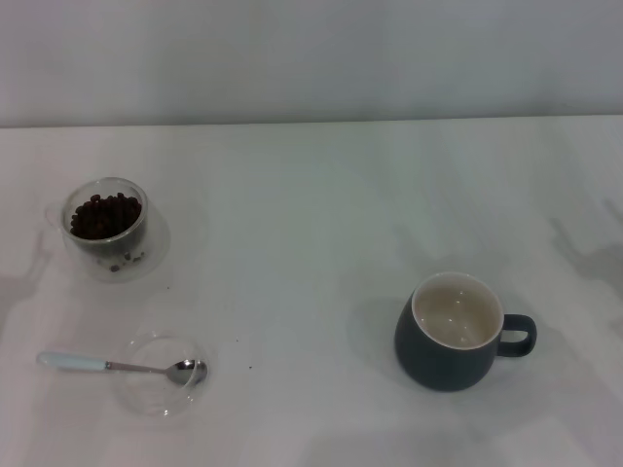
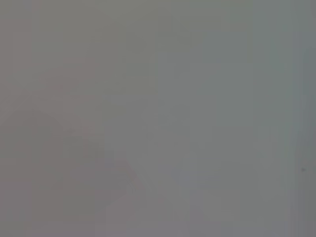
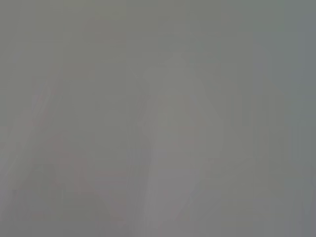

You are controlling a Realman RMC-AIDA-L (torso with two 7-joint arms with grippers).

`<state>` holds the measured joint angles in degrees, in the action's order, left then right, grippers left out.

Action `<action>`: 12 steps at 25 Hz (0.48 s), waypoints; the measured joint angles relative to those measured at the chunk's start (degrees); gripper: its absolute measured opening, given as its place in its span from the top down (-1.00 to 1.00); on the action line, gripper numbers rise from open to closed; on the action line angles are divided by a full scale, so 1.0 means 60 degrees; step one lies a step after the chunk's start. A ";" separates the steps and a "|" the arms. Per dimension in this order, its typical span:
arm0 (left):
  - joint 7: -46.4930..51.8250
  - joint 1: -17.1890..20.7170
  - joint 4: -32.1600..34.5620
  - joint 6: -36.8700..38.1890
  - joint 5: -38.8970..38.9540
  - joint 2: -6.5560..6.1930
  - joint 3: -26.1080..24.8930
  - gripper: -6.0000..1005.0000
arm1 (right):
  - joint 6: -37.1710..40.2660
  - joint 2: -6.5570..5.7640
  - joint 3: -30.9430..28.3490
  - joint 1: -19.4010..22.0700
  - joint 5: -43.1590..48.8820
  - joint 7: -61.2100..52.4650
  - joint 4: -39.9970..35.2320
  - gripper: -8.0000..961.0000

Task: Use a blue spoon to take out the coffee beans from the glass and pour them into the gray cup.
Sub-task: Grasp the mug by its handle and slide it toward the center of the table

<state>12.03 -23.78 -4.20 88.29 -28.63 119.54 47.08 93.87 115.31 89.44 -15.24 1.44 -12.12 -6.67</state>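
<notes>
- Nearest, at left: shallow clear glass dish (image 1: 161, 376) on white table (image 1: 311, 195), close to near edge; bowl of blue spoon (image 1: 122, 366) resting inside dish, pale handle lying over rim and pointing left, parallel to near edge
- Nearest, at right: gray cup (image 1: 451, 333) upright, loop handle turned right, cream interior showing no beans
- Open tabletop between dish and gray cup, wide and bare apart from one or two dark specks near dish
- Farther back, at left: glass (image 1: 105, 226) upright, well apart from gray cup and behind dish; coffee beans (image 1: 103, 216) heaped inside, filling upper part; a few dark pieces visible lower down through double wall
- Far side: bare tabletop running to far edge, plain wall behind
- Faint shadows at left and right margins of table, source out of frame
- Both wrist views: uniform gray blur, nothing identifiable
- Left and right grippers outside every view; claw state cannot be told
</notes>
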 joint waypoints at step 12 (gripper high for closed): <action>0.0038 0.0290 -0.0092 0.0061 -0.0048 0.0028 0.0031 -0.78 | 0.0132 -0.0009 -0.0008 0.0080 0.0000 -0.0089 0.0092 -0.80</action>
<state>12.26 -22.03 -4.76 88.65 -28.91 119.71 47.26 94.67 115.26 89.39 -14.76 1.44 -12.65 -6.11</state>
